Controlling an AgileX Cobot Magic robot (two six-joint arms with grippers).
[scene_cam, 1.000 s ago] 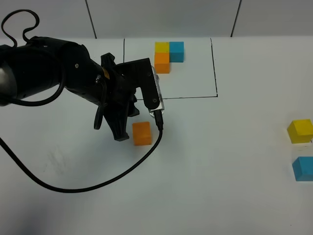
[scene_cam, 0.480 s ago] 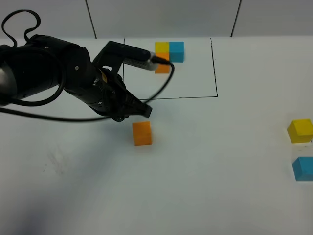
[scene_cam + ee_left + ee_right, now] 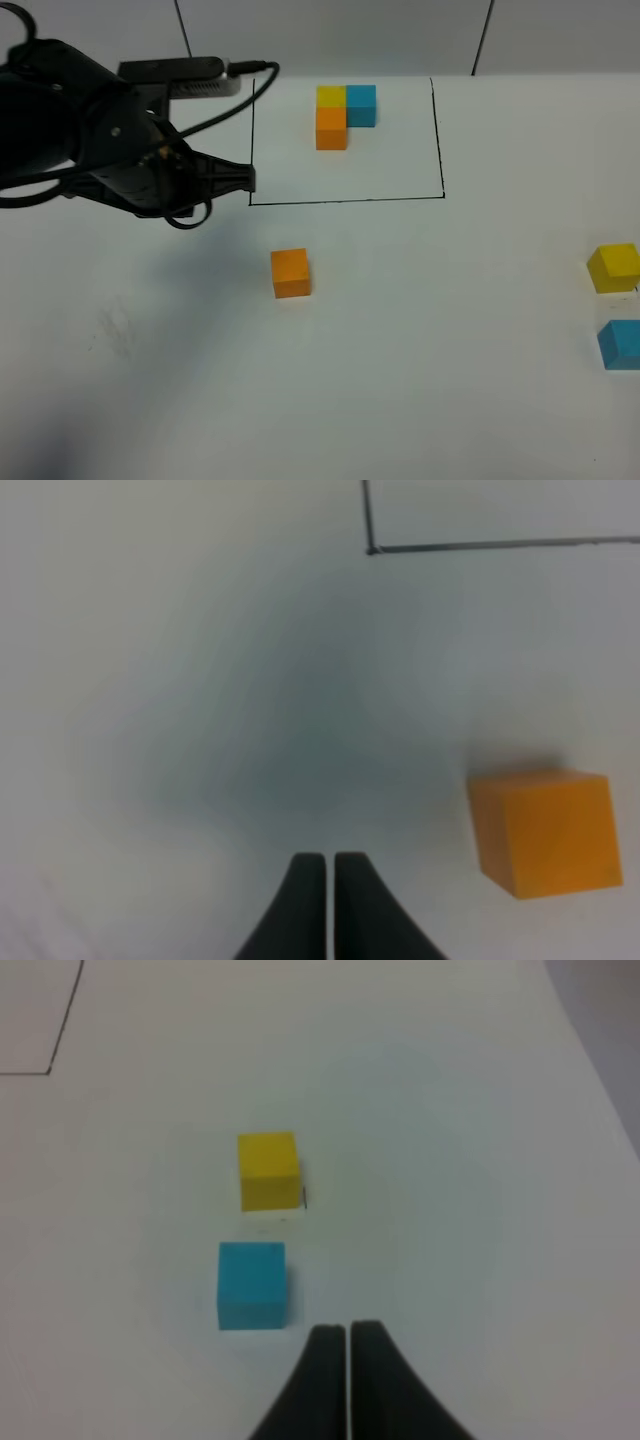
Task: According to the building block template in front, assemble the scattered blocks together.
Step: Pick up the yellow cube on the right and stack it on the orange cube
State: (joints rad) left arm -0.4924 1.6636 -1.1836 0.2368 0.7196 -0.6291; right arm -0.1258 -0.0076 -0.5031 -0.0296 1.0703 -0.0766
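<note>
The template, a yellow (image 3: 330,96), a blue (image 3: 361,104) and an orange block (image 3: 331,129) joined together, sits in the black outlined rectangle (image 3: 437,140) at the back. A loose orange block (image 3: 291,273) lies alone on the white table; it also shows in the left wrist view (image 3: 545,830). My left gripper (image 3: 246,178) is shut and empty (image 3: 328,865), up and to the left of that block. A loose yellow block (image 3: 613,267) (image 3: 268,1169) and a loose blue block (image 3: 620,344) (image 3: 251,1284) lie at the far right. My right gripper (image 3: 347,1332) is shut and empty, near the blue block.
The left arm's black cable (image 3: 215,68) runs along the back of the arm near the rectangle's left line. The table's right edge (image 3: 590,1050) lies beyond the yellow and blue blocks. The right arm is out of the exterior view.
My left arm has swung away from the loose orange block, up and to the left. The block stays where it lay. The right side has not changed.
</note>
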